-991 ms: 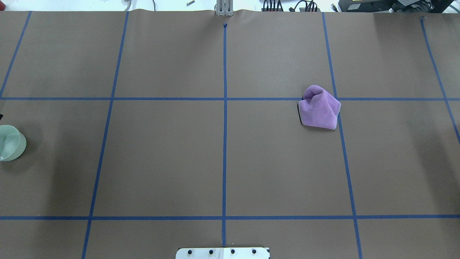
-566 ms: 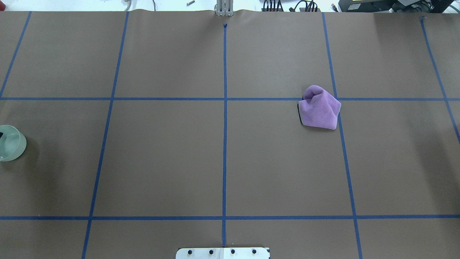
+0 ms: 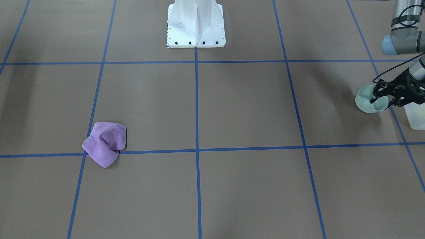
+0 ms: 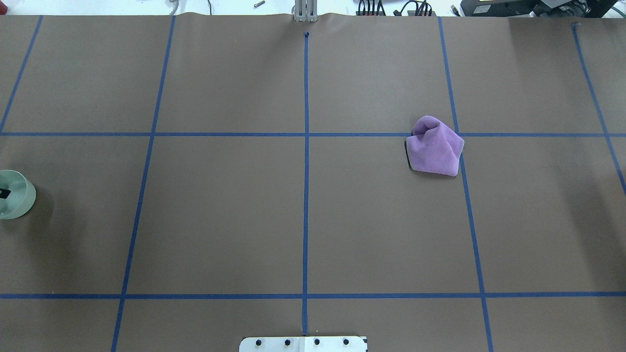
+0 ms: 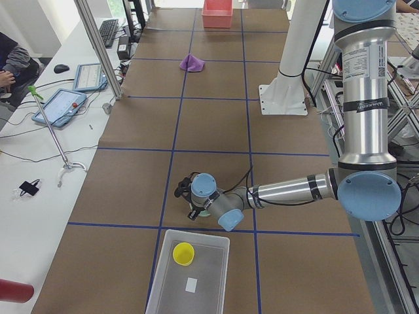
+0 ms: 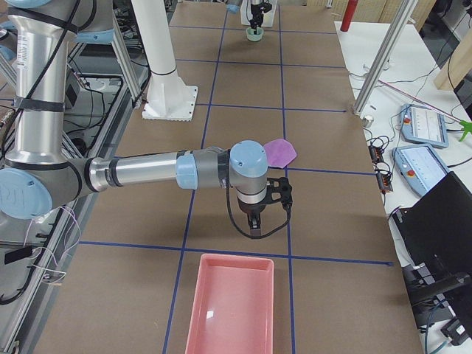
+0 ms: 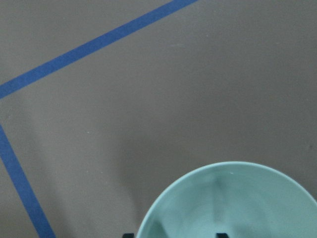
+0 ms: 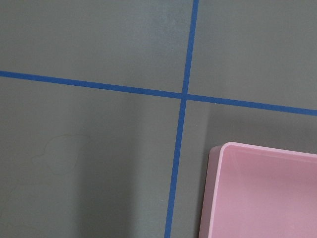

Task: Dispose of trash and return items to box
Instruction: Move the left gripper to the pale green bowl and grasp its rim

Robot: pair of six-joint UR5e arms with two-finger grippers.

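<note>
Left gripper [image 3: 380, 99] stands open astride bowl [image 3: 363, 99] wall, holding nothing. Right gripper [image 6: 253, 227]: open, empty. Recommend squeezing rim squarely before lifting.

A table covered in brown paper [image 4: 220, 220] is marked into large squares by blue tape lines [image 4: 306, 195]. In the overhead view, a crumpled purple cloth [image 4: 434, 146] lies right of centre at a tape crossing, a mint-green bowl [image 4: 19, 195] sits at the left edge, and a white base plate [image 4: 303, 344] stands at bottom centre. One side view shows a frosted white bin [image 5: 196, 233] at its bottom, the other a pink tray [image 6: 234, 257].
</note>
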